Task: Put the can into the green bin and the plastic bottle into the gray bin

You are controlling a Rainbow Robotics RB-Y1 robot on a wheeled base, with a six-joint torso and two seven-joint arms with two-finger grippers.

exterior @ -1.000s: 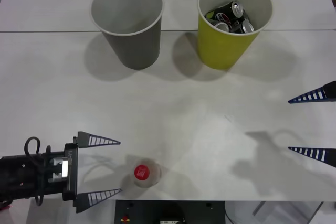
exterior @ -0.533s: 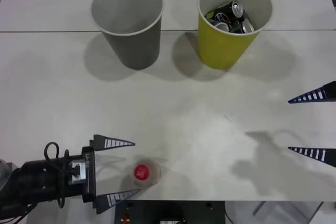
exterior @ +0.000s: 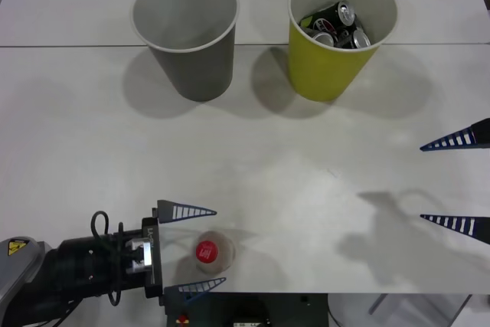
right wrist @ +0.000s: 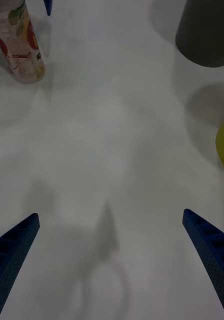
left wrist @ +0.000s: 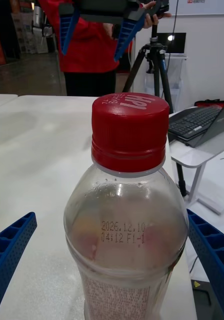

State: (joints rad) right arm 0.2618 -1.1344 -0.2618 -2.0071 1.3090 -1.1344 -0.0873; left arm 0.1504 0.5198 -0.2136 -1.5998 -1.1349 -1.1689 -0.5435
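Red cap up, the plastic bottle (exterior: 212, 252) stands upright at the near edge of the white bench (exterior: 253, 181), well apart from both bins. We see the left claw (exterior: 193, 249) level with it, fingers spread wide, one on each side of the bottle, neither touching; the low side-on approach makes sense because a clear round bottle grips best across its body below the cap. In the left wrist view the bottle (left wrist: 126, 210) sits centred between the blue fingers (left wrist: 12, 247), so we judge the claw lined up for closing.

The gray bin (exterior: 187, 32) at the far side looks empty, mouth up, ready for the drop. Just beside it the green bin (exterior: 341, 32) already holds several dark cans (exterior: 337, 24), so we judge the can half done and the bottle half pending.

The right claw (exterior: 459, 181) hangs spread at the right edge of the bench, holding nothing, parked clear of the left arm's likely path to the gray bin.
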